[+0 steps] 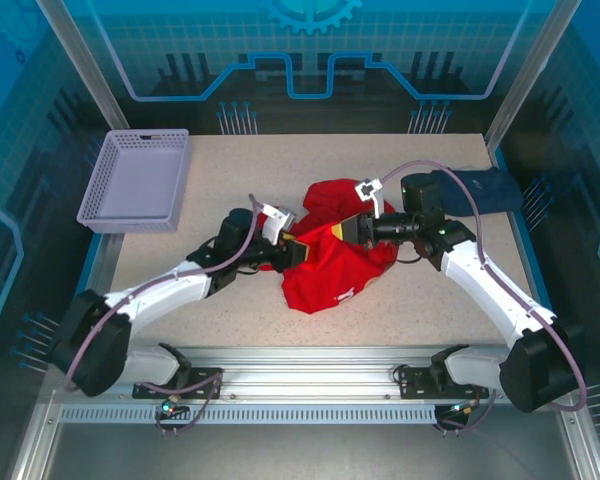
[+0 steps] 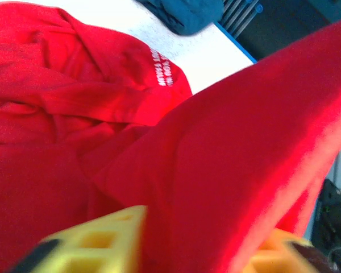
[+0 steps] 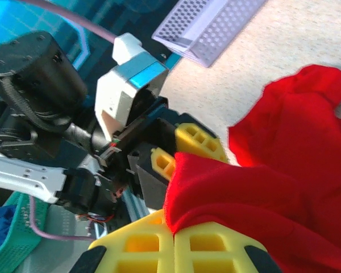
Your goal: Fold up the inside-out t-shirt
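Red t-shirt: found crumpled at the middle of the table, with one fold raised between both grippers. Right gripper: fingers clenched on the red cloth. Left gripper: cloth is lodged between the fingers, but whether it is clamped cannot be told. Lilac basket and navy garment: placed at the far corners.

Far-left corner: a lavender basket is occupying it, its walls standing up from the worktop.
Far strip: bare worktop is lying open between the basket and a navy garment.
Far-right corner: the navy garment is filling it, just beside the right arm.
Centre: the inside-out t-shirt is heaping up; the left end effector and right end effector are meeting over it, blocking the middle.
Near-left: the left arm is slanting across.
Near edge: bare worktop is lying open between the arms.
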Available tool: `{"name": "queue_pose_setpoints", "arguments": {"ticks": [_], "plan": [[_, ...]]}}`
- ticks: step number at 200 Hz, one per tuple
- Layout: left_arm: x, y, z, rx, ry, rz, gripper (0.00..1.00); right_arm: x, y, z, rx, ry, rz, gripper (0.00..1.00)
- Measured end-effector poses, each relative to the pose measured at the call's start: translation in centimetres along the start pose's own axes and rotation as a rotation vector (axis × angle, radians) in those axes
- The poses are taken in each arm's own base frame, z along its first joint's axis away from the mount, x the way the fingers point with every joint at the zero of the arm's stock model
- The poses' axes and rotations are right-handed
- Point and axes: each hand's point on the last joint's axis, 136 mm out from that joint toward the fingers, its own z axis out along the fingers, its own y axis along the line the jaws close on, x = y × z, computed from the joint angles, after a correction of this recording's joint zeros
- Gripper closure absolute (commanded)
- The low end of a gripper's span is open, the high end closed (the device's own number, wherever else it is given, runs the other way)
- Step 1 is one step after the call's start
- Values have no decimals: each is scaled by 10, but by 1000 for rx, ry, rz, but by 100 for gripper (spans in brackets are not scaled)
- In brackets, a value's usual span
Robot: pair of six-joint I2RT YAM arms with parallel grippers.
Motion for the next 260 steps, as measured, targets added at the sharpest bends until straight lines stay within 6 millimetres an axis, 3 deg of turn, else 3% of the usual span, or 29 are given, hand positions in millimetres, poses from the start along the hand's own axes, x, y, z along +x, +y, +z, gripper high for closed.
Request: {"name": "queue_pose_setpoints", "arguments": {"ticks": [14, 41, 80, 142, 209, 226, 260], "plan": [[-1, -11, 1, 63, 1, -9, 100, 7, -15, -1, 86, 15, 24, 100], [-11, -45, -14, 227, -64, 13, 100, 20, -40, -8, 232, 47, 58, 100], [-16, -78, -43, 369, -125, 58, 100, 24, -45, -28, 304, 42, 53, 99], [-18, -85, -56, 412, -170, 63, 100, 20, -11, -53, 175, -11, 28, 97], [-17, -83, -56, 409, -159, 36, 100, 31, -47, -62, 424, 13, 34, 69], [-15, -79, -54, 391, -146, 23, 100, 31, -36, -59, 455, 6, -75, 63], [-15, -77, -54, 367, -139, 22, 100, 31, 14, -42, 372, -31, -358, 47]]}}
